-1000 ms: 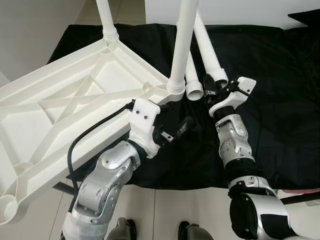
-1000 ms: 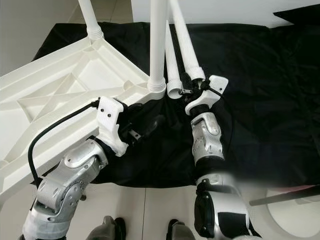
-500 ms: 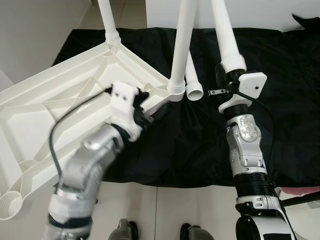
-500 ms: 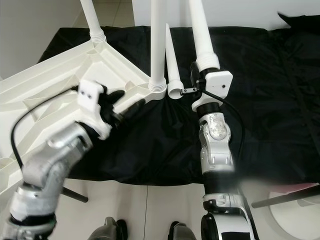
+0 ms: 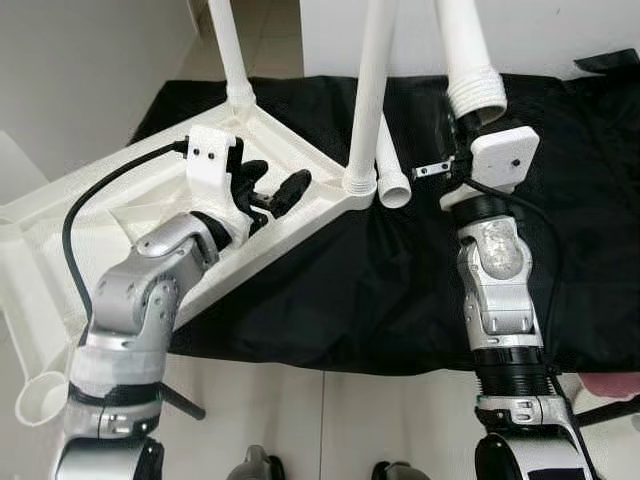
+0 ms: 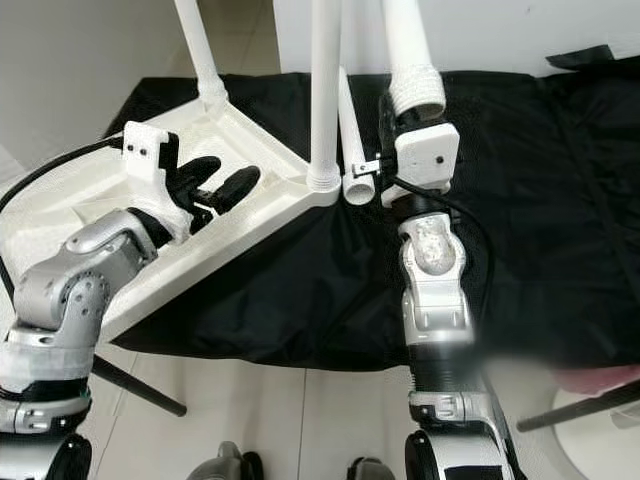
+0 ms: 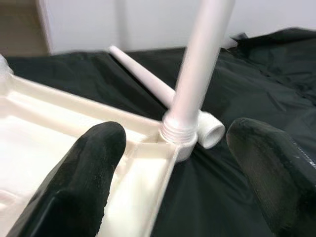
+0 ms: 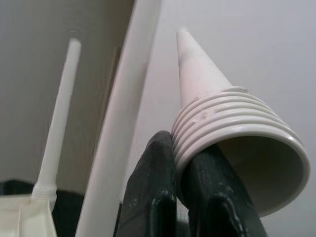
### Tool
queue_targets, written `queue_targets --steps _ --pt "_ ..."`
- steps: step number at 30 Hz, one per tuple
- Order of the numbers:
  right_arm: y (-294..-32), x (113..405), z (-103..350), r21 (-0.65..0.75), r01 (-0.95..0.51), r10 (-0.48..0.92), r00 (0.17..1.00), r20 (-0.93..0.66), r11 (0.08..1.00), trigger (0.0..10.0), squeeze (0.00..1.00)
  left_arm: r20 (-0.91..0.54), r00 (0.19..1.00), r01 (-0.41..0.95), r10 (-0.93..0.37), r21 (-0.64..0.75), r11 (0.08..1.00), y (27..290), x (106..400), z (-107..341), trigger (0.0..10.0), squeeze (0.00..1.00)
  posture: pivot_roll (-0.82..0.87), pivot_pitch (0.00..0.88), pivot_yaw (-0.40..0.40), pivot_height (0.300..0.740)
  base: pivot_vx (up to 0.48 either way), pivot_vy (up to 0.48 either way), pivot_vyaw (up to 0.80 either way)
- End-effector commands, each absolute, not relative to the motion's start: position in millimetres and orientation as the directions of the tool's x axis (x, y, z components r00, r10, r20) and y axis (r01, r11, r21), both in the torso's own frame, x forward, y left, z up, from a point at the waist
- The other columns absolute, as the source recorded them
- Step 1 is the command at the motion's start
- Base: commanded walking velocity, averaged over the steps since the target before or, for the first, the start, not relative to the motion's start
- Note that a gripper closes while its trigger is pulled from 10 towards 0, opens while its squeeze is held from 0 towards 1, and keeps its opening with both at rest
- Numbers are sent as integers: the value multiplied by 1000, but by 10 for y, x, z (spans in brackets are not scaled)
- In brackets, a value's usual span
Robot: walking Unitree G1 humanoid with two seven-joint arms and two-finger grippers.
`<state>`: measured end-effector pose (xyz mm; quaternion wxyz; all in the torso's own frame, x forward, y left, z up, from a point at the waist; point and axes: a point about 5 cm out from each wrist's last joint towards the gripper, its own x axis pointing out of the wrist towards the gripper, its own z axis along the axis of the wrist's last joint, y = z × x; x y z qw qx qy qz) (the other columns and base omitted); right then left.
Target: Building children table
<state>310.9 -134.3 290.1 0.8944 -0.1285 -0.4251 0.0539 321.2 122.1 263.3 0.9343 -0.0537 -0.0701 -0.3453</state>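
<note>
The white tabletop (image 5: 120,205) lies upside down, partly on a black cloth (image 5: 350,290). Two white legs stand screwed into it: one at the far corner (image 5: 231,50), one at the near right corner (image 5: 367,100). A third leg (image 5: 390,170) lies loose on the cloth beside that corner. My right gripper (image 5: 456,135) is shut on the threaded end of a fourth leg (image 5: 468,50) and holds it slanting, its far end tilted up and away; the wrist view shows its fingers (image 8: 148,187) pinching the rim. My left gripper (image 5: 278,176) hovers open over the tabletop's ribbed underside, facing the near right leg (image 7: 197,74).
An empty leg socket (image 5: 38,400) sticks out at the tabletop's near left corner, over the floor. A dark bar (image 5: 180,400) lies on the pale floor tiles below. A white wall rises behind the cloth.
The right gripper has raised the leg from the cloth to a slant. The left gripper has swung from the cloth's edge up over the tabletop. The camera has also shifted.
</note>
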Motion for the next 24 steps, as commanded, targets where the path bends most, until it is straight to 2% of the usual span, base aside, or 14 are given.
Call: queue_targets --steps 1,5,9,10,11,12,13,14,15,21,22,23,24 --pt "-1251 3002 3070 -291 28 231 538 811 956 10000 0 186 570 814 -801 8 581 1185 3138 2690 10000 0 -12 30 118 740 0 0 0" --pt "-1223 2961 3183 -296 52 235 486 842 954 10000 0 174 569 813 -804 27 581 1236 3188 2742 10000 0 -6 21 117 740 0 0 0" --pt "-1128 2826 3331 -336 79 284 377 882 939 10000 0 193 570 813 -799 15 583 1327 3240 2817 10000 0 -2 12 112 740 0 0 0" --pt "-1128 2826 3331 -336 79 284 377 882 939 10000 0 193 570 813 -799 15 583 1327 3240 2817 10000 0 -2 12 112 740 0 0 0" --pt "-1111 2809 3316 -355 82 302 370 878 931 10000 0 200 565 818 -801 -3 576 1339 3241 2825 10000 224 -2 11 110 740 0 0 0" --pt "-1103 2800 3303 -366 84 313 368 876 927 10000 0 204 561 821 -802 -16 571 1346 3242 2830 10000 224 -3 9 108 740 0 0 0" --pt "-1091 2802 3279 -380 73 327 374 868 922 10000 0 209 558 824 -803 -26 565 1354 3245 2838 10000 886 -4 7 106 740 0 0 0" --pt "-1091 2802 3279 -380 73 327 374 868 922 10000 0 209 558 824 -803 -26 565 1354 3245 2838 10000 886 -4 7 106 740 0 0 0" --pt "-1082 2794 3253 -396 76 341 376 861 915 10000 0 216 543 836 -812 -46 547 1367 3240 2849 10000 1000 -4 7 106 740 0 0 0" --pt "-1084 2774 3132 -483 66 422 394 816 873 10000 0 198 531 840 -824 6 543 1423 3246 2904 10000 1000 -14 16 97 740 0 0 0" --pt "-1099 2777 3092 -495 59 432 408 805 867 10000 0 190 520 846 -833 21 532 1426 3233 2915 10000 929 -14 16 97 740 0 0 0" --pt "-1112 2779 3043 -512 51 447 421 789 857 10000 0 187 504 856 -844 23 516 1432 3217 2933 10000 0 -16 20 93 740 0 0 0" --pt "-1119 2779 3012 -524 47 456 429 780 851 10000 0 187 492 863 -850 20 504 1436 3206 2945 10000 0 -16 20 93 740 0 0 0"
